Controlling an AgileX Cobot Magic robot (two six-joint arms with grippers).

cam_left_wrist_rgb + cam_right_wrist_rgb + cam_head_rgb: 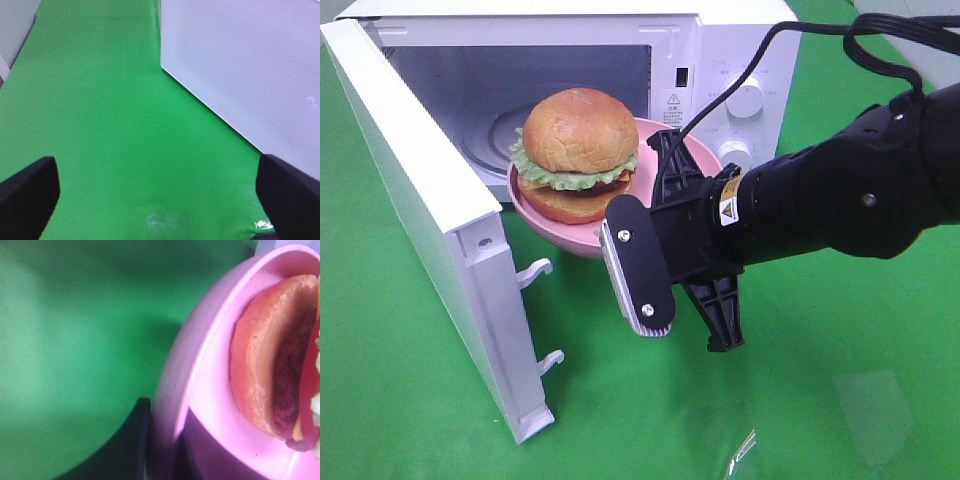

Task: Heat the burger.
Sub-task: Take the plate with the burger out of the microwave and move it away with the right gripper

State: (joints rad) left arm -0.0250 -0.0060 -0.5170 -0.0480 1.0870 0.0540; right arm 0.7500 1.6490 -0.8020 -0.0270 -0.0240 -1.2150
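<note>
**Right hand carries plated burger at microwave opening**

Right hand (665,215), black, pinching the rim of a shallow round pink plate (692,150); plate held off the green tabletop (820,380), level with the open front of a white microwave oven (720,60). On the plate: round burger (578,150) with glossy golden-brown domed bun, ruffled green lettuce and brown bottom bun. Burger sits just in front of the oven cavity, partly over its sill. White microwave door (430,230) swung wide open to the left. Black cable (790,40) runs over the oven's control panel.

Left wrist view: left hand (160,200) spread wide, two black fingertips (30,195) at the frame edges, nothing between them. Green tabletop below; the white dotted door panel close by.

Right wrist view: pink plate rim clamped between dark fingers (125,445), one outside, one inside the plate. Bottom bun and patty edge of the burger lie on the plate close to the grip.
</note>
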